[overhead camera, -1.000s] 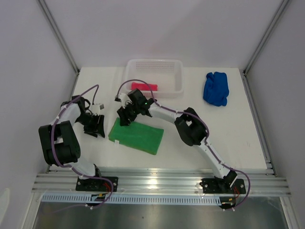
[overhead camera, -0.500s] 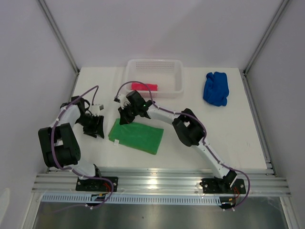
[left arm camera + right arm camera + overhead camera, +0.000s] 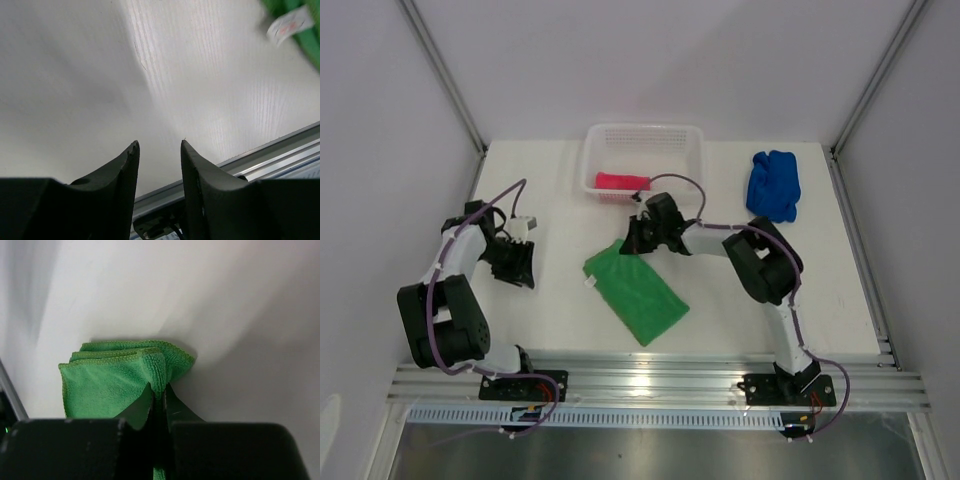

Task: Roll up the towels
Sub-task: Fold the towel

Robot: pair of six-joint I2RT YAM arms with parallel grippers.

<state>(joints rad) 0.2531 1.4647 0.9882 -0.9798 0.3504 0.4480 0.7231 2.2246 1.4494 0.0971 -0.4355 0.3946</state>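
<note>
A folded green towel (image 3: pixel 638 290) lies slanted near the table's middle, its small white tag (image 3: pixel 289 26) at the near-left corner. My right gripper (image 3: pixel 633 240) is shut on the towel's far corner (image 3: pixel 159 371), pinching a ridge of cloth between its fingers. A rolled pink towel (image 3: pixel 622 181) rests inside the white mesh basket (image 3: pixel 692 160). The blue towel (image 3: pixel 773 185) sits crumpled at the back right. My left gripper (image 3: pixel 517 266) hovers over bare table at the left, open with nothing between its fingers (image 3: pixel 127 165).
The basket stands at the back centre, just behind the right gripper. White walls enclose the table on both sides. An aluminium rail (image 3: pixel 660 380) runs along the near edge, also visible as a rail (image 3: pixel 280 150) in the left wrist view.
My right gripper closed on the green towel's far corner and dragged it right, swinging the towel to a steeper slant. My left gripper's jaws narrowed somewhat and the arm barely shifted.
</note>
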